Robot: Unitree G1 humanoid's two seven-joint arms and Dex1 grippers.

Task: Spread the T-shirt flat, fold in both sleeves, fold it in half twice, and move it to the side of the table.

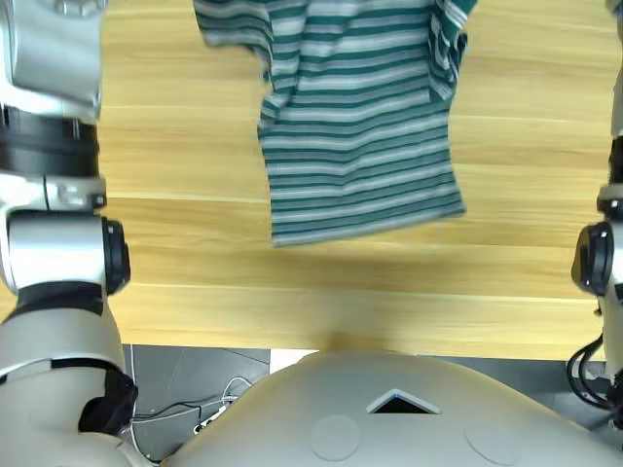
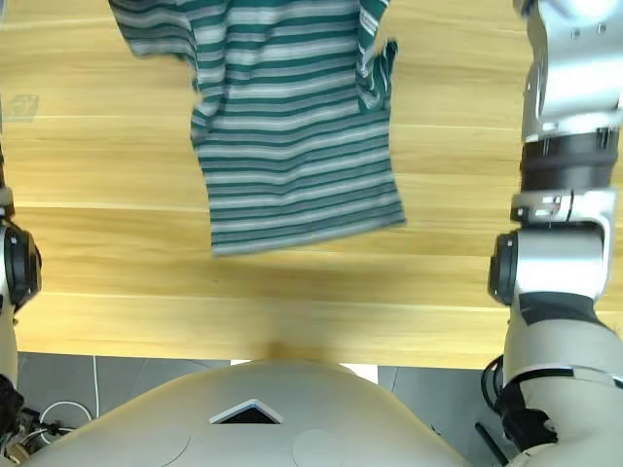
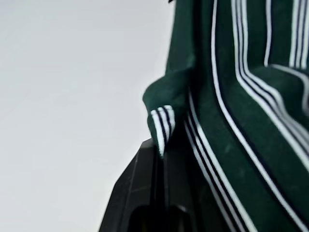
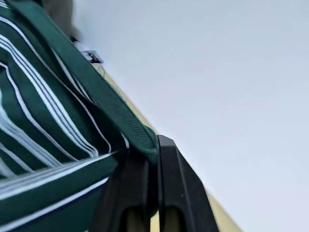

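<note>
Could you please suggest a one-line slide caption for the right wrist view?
Right gripper clamped on the ribbed edge of the green striped T-shirt.

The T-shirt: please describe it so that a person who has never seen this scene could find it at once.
Start from the light wooden table in front of the robot. Over its far middle hangs the T-shirt, its upper part clamped in the jaws of both arms and its lower hem loose. Dark green cloth with thin pale stripes sets it apart from the plain wood.
</note>
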